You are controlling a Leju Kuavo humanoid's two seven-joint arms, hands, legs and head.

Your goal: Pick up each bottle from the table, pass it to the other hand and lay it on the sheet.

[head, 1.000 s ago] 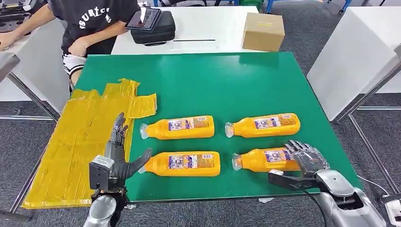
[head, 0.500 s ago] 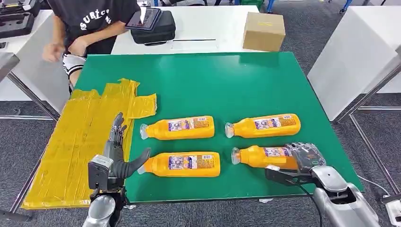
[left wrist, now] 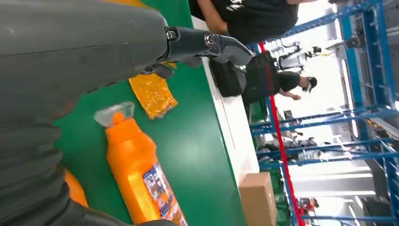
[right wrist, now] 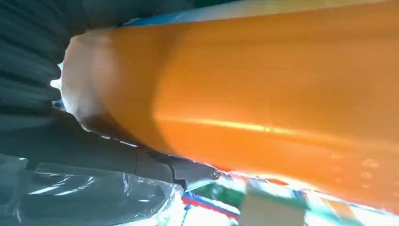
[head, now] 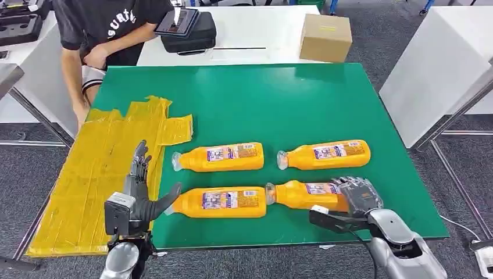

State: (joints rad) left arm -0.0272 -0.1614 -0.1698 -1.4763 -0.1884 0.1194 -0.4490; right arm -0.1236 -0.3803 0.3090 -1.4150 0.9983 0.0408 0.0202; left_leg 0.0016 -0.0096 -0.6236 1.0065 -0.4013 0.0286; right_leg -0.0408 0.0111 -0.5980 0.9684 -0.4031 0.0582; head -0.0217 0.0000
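Right hand grips the near-right bottle (lying flat on the table); left hand spread, holding nothing.

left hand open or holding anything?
Open. In the head view the left hand hovers at the yellow sheet's edge, fingers spread, thumb just short of the near-left bottle.

Three cameras. The head view looks forward and down from high on the robot onto the green table. The left wrist view sits low beside the tabletop, turned sideways, facing across it — sharing one orange bottle with the head view. The right wrist view presses very close against another bottle.
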